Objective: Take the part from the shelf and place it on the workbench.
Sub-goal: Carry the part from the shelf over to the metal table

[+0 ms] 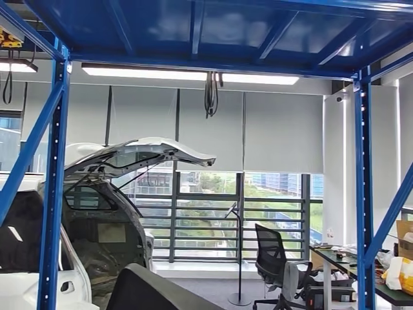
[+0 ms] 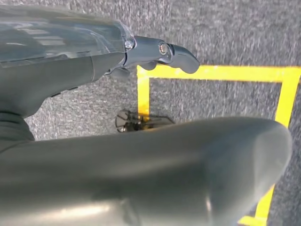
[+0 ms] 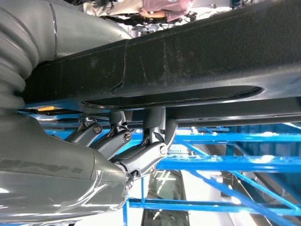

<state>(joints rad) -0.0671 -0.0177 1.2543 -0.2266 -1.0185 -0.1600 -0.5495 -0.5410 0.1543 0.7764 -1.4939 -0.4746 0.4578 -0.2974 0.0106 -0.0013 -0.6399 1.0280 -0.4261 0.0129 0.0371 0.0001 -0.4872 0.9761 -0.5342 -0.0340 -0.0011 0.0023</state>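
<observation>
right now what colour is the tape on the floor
Yellow tape on grey carpet, clearest in the left wrist view.

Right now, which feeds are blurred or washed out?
Head view: sharp, but the windows are bright behind a dim car. Left wrist view: the near grey thumb is blurred. Right wrist view: the black part is sharp, background glary.

blue shelf frame (image 1: 53,194), white car (image 1: 97,213) beside it, black part (image 3: 177,61), grey hand (image 3: 117,150), yellow tape lines (image 2: 213,72) on grey speckled carpet (image 2: 213,28)
</observation>
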